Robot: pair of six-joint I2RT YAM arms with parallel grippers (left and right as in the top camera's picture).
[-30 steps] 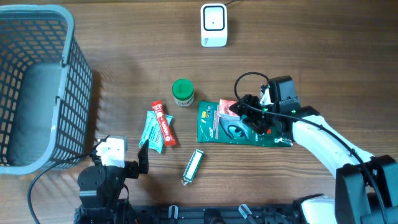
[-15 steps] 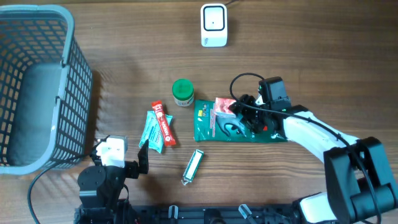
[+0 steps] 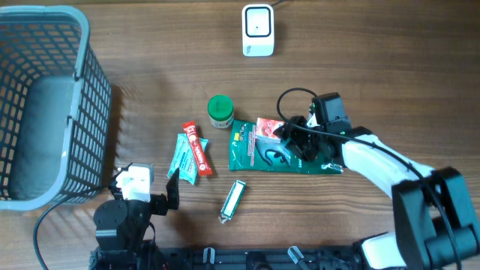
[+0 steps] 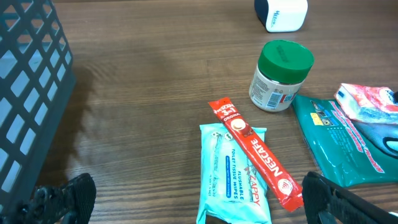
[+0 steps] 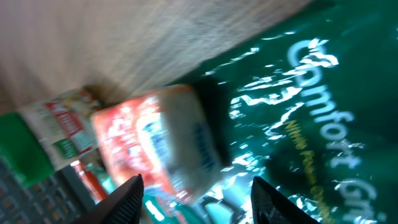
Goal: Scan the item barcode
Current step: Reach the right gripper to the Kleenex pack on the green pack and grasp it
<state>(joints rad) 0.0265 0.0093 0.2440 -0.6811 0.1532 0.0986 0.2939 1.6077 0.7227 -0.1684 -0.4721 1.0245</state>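
Green bag (image 5: 298,124) lettering legible, right wrist

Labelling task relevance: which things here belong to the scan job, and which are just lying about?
Job: scanner, red packet, right gripper.
Lying about: green pouch, jar, Nescafe stick, wipes, foil stick, basket.

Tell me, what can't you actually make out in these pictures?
- Barcode: none shows on the green pouch. In the overhead view the print is too small, and the right wrist view is blurred.
- Grip: the right gripper straddles the red-and-white packet, but blur hides whether its fingers touch it.
- The basket is cut off by the overhead view's left edge.
- The green-and-silver stick has a label too small to read overhead.
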